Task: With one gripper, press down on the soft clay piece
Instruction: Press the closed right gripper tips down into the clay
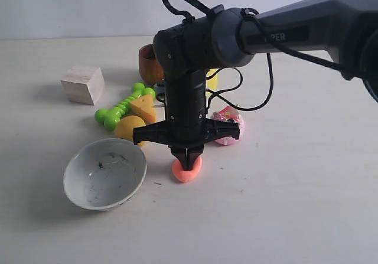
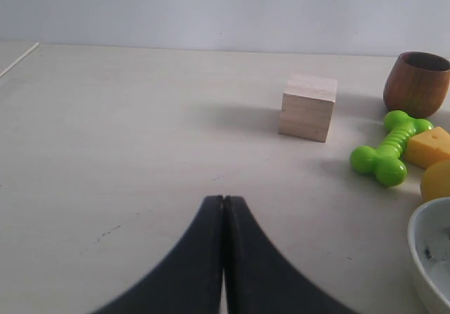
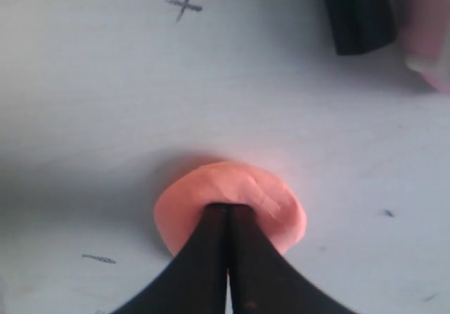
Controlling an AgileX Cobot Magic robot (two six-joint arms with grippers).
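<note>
Orange clay (image 1: 189, 173) (image 3: 242, 182), one soft disc on the table (image 1: 295, 205), lies under my right gripper (image 1: 187, 165) (image 3: 228, 207), closed fingers pressing in. One white bowl (image 1: 77, 184) beside it shows dark specks inside. One wooden cup (image 1: 149, 69): contents unclear. My left gripper (image 2: 223, 199) is closed on nothing.
</note>
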